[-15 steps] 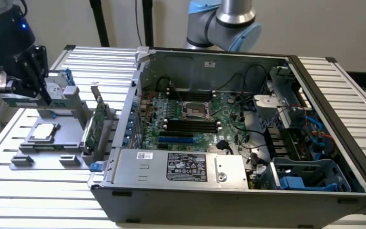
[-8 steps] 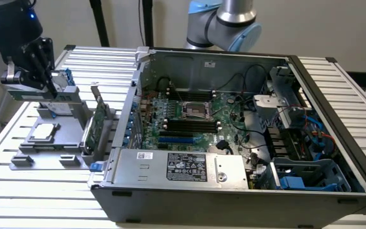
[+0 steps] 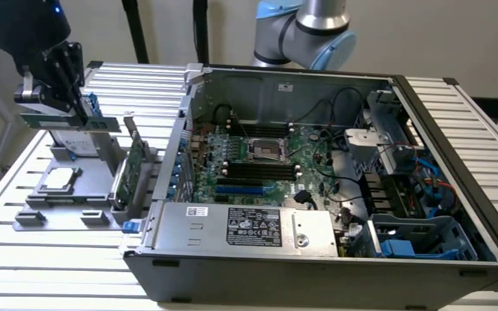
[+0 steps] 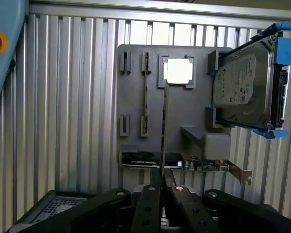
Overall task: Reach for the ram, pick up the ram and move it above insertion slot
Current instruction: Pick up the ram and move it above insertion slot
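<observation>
Gripper (image 3: pixel 78 111) held one ram (image 3: pixel 54 122) clamped, above the grey tray (image 3: pixel 93 173)
One hard drive (image 4: pixel 242 87) and one processor (image 4: pixel 179 71) sat on that tray; drive label was unreadable

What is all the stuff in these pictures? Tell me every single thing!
ram: two, one green, lifted above the holder, one standing in the holder
holder: one, grey, on the table at the exterior view's left
processor chip: one, silver, flat on the holder
hard drive: one, silver with blue rails, on the holder
expansion card: one, green, standing on edge in the holder
computer case: one, grey, open, beside the holder
memory slots: several, black, parallel inside the case
blue slot: one, blue, beside the black ones
power supply: one, silver, inside the case
table: one, silver, slatted
robot arm: one, silver and light blue, behind the case
claw: one, black, shut on the ram
</observation>
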`<state>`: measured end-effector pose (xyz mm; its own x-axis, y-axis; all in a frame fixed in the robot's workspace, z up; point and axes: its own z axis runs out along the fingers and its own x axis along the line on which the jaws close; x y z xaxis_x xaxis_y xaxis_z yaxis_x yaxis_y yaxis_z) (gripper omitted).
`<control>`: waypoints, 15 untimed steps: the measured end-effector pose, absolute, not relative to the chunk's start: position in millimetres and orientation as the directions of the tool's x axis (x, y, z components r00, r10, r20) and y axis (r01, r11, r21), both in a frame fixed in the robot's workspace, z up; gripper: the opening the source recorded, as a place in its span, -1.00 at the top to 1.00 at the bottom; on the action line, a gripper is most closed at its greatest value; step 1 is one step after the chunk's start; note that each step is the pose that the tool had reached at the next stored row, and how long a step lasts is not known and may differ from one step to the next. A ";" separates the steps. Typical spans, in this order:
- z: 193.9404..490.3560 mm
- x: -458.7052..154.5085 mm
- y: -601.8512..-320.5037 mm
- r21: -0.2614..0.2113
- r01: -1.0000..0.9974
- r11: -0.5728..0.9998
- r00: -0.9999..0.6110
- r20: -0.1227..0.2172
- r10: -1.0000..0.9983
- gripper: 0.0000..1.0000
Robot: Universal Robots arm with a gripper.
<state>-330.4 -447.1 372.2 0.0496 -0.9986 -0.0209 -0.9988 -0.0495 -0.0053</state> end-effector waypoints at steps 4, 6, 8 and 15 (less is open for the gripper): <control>376.5 -321.3 -444.5 -0.006 -0.999 -0.049 0.050 -0.023 -0.999 0.73; 378.7 -316.8 -443.2 -0.006 -0.999 -0.049 0.050 -0.024 -0.998 0.73; 380.7 -312.5 -441.9 -0.006 -0.999 -0.049 0.050 -0.024 -0.998 0.73; 385.8 -296.6 -437.5 -0.006 -0.999 -0.049 0.050 -0.030 -0.998 0.73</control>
<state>-296.6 -437.5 385.8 0.0496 -0.9983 -0.0299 -0.9988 -0.0494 -0.0058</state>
